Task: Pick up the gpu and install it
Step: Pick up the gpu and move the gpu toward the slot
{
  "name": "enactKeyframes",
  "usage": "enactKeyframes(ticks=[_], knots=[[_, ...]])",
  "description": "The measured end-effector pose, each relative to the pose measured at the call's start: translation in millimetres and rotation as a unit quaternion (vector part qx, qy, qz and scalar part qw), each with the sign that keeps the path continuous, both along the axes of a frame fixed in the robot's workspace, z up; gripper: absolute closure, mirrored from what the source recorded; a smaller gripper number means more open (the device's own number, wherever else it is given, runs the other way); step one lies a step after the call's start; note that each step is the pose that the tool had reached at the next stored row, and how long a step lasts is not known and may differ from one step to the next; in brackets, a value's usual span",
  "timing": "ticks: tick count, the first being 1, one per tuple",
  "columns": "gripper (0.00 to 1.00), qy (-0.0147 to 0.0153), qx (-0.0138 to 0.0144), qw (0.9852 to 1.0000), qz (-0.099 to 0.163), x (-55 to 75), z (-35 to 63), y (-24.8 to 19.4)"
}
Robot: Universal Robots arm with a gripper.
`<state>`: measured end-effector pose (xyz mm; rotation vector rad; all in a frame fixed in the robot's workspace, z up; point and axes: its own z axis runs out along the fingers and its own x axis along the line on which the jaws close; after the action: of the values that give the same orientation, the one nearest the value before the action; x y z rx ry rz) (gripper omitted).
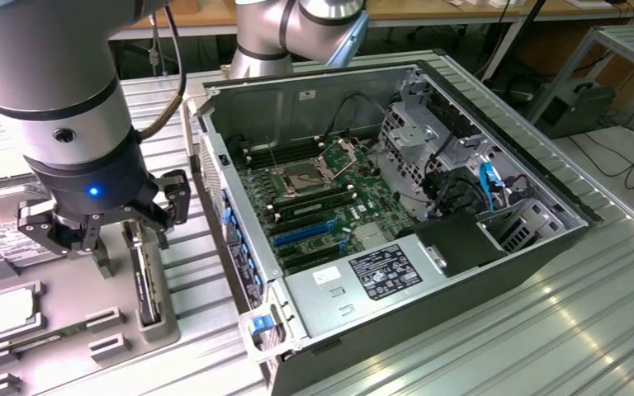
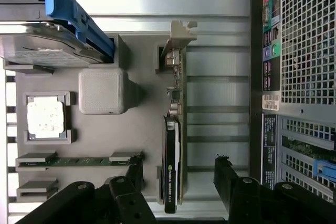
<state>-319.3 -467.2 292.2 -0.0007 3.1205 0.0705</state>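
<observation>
Spread wide and holding nothing, the end effector (image 1: pixel 130 247) hangs at the lower left of the exterior view over a grey parts tray (image 1: pixel 75 293), one finger on either side of the gpu (image 1: pixel 148 285), which stands on edge in its slot as a thin dark slab. The wrist view brings that closer: the end effector (image 2: pixel 178 179) straddles the gpu (image 2: pixel 171 169) with a gap on each side, the silver bracket at the card's far end, and a small green mark with pale lettering on the black edge, too fine to read. It also gives the tray's other parts: a hard drive (image 2: pixel 37 51) in a blue carrier, a processor chip (image 2: pixel 45 117) and a memory stick (image 2: pixel 73 161), plus the rear panel of the computer case (image 2: pixel 304 51) with coloured sockets and a white barcode sticker whose print is illegible. The exterior view looks into the open case on the ribbed metal tabletop (image 1: pixel 581 322), onto the motherboard (image 1: pixel 317 202) and a power supply label (image 1: pixel 386 272), likewise unreadable.
</observation>
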Motion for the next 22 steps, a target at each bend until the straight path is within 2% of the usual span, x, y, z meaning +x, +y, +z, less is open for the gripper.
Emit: enactKeyframes(ticks=[15, 22], knots=[[0.34, 0.0000, 0.0000, 1.0000, 0.001, 0.1, -14.0, -0.8], [0.34, 0.0002, 0.0000, 0.9999, 0.013, 1.1, -19.9, -0.8]])
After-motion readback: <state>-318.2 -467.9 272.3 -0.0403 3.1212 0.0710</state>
